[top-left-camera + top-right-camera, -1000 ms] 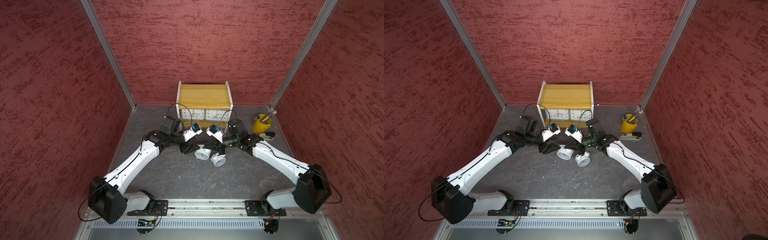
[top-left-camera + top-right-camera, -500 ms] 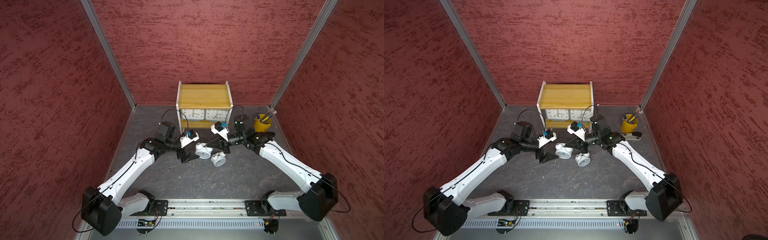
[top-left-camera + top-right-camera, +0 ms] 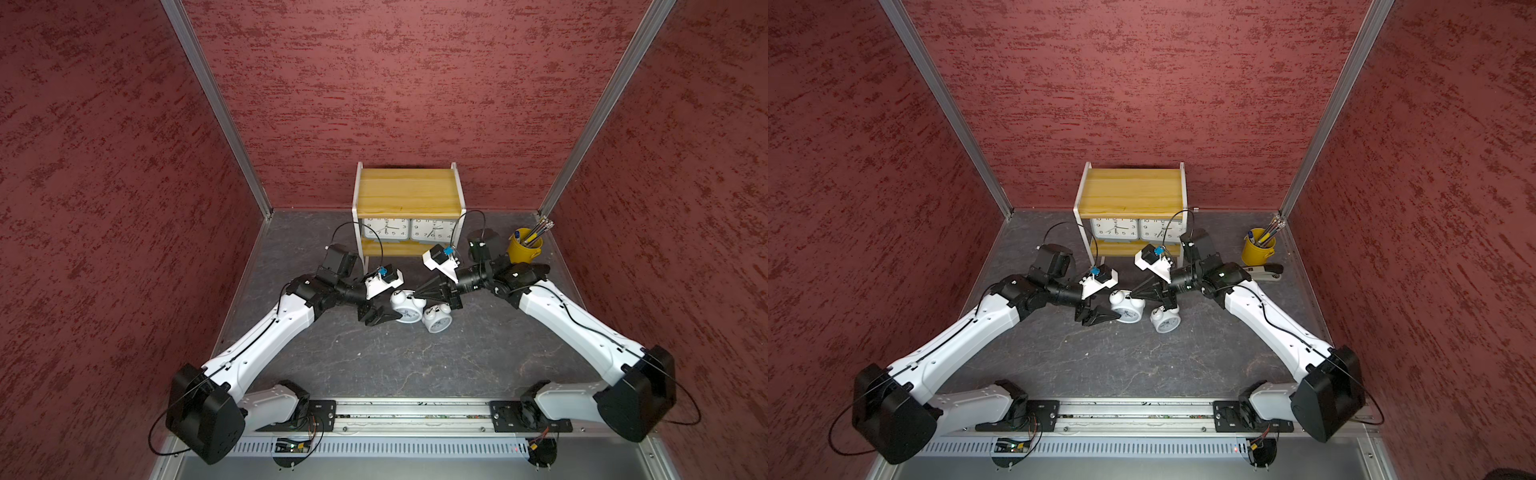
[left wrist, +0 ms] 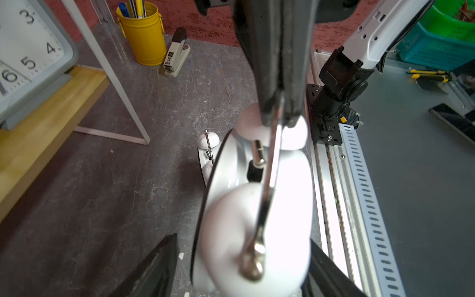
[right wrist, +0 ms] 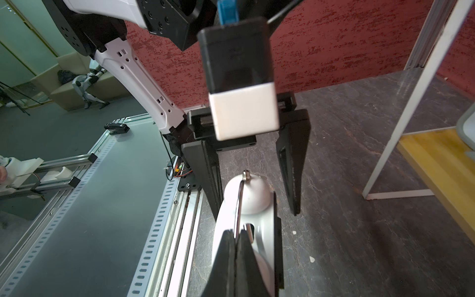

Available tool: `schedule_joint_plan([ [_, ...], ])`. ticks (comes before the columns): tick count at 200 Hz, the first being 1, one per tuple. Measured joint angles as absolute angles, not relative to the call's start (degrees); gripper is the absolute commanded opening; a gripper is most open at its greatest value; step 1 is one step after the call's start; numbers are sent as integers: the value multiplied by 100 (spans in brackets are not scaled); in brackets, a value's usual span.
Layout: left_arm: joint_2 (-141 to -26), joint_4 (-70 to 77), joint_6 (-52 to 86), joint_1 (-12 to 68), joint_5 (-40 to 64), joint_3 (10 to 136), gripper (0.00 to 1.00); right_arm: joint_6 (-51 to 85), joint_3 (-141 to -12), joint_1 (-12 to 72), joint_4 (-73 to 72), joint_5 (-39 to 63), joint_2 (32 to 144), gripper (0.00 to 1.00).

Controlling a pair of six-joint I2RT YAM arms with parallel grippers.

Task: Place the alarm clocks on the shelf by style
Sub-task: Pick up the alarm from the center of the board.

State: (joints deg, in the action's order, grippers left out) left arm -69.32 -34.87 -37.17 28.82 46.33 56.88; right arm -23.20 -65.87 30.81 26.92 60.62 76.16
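The right gripper [image 5: 235, 237] shows at the bottom middle of the right wrist view. Its two black fingers are pressed together, pinching the thin metal handle [image 5: 239, 203] of a white twin-bell clock [image 5: 264, 231]. The left wrist view shows the same pinch from the far side: those fingers come down from the top of the frame and close on the handle wire above the two bells.

The left gripper [image 4: 241, 246] is spread. One finger [image 4: 154, 267] sits at the lower left of its wrist view and the other at the lower right, with the clock body between them. A sliver of table shows between the lower-left finger and the clock's black rim. Whether the other finger touches the clock, I cannot tell, nor whether the clock rests on the table or hangs clear of it.

In a top view the twin-bell clock [image 3: 405, 309] is at the centre of the frame between the two grippers, dial turned up. The second twin-bell clock [image 3: 437, 320] sits just beside it to the lower right on the dark table [image 3: 395, 361].

In the upper middle stands the shelf [image 3: 407, 191]. The left grey clock [image 3: 385, 229] and the right grey clock [image 3: 432, 230] stand side by side on its lower board, dials toward the camera. Right of the shelf is a yellow pencil cup [image 3: 523, 249] with a stapler [image 3: 1264, 272] beside it.
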Motion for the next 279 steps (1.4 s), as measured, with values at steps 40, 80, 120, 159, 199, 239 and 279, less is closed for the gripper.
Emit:
schedule_joint_plan([
  [40, -6932, -3548, -3824, 2895, 4751, 5688, 31, -2285, -6587, 3079, 2685, 6038, 7642, 3],
  [80, -6932, -3535, -3739, 2895, 4753, 5688, 30, -2040, -6539, 3074, 2362, 5874, 7623, 52],
  [120, -6788, -3284, -3280, 2873, 4440, 5686, 29, -1492, -5854, 2945, 1396, 4801, 7057, 63],
  [159, -6427, -2873, -2700, 2794, 4091, 5682, 29, -666, -4934, 2602, 231, 3059, 6270, 64],
  [199, -6392, -2858, -2263, 2711, 3861, 6125, 28, -56, -4550, 2364, -211, 1470, 6149, 67],
  [239, -6667, -2871, -2029, 2523, 3706, 7039, 28, 222, -4517, 2274, -558, 681, 6213, 69],
  [279, -7179, -3006, -1835, 2388, 3450, 8012, 28, 281, -4694, 2239, -823, 307, 6729, 68],
])
